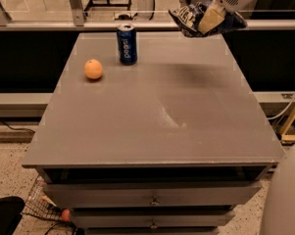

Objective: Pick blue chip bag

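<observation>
Gripper (210,19) clamped on the blue chip bag (186,15), held in the air right of the Pepsi can (127,44) and higher than its top.

One tan finger (211,18) presses across the bag's front; the other is hidden behind it, so the opening looks about bag-thick, though that's hard to confirm. The bag's long axis runs roughly sideways: the crinkled, white-lettered end points toward the can, the other end pokes out past the gripper on the side away from it. The bag is clear of the table (152,126), hanging over the tabletop right of the can. The tabletop in front of and right of the can is open out to the near and right edges. An orange (93,69) sits left of the can and slightly nearer, well apart from the bag.
</observation>
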{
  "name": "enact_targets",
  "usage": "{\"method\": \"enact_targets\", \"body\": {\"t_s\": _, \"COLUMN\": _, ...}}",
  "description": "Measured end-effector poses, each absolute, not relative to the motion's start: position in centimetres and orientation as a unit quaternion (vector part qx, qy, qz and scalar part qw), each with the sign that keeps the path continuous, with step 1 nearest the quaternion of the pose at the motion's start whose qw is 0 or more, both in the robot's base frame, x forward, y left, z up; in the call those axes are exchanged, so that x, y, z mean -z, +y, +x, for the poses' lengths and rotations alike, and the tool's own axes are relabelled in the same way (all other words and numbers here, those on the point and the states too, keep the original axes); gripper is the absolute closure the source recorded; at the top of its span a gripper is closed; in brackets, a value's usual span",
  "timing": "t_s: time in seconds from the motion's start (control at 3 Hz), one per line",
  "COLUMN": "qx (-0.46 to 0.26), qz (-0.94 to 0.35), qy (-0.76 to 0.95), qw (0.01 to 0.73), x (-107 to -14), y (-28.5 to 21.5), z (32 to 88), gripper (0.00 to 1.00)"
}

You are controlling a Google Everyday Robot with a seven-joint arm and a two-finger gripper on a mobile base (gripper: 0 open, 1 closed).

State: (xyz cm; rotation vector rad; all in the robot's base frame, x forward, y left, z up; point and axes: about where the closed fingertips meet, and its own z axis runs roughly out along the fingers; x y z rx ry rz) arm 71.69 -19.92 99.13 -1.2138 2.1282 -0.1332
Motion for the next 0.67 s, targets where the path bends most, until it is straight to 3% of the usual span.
{"method": "enact_targets", "body": {"t_s": 0.67, "qx": 0.099, "qz": -0.441, "qy": 0.81, "qw": 0.374, "x": -106.1, "y": -22.1, "z": 69.3, "gripper": 1.0}}
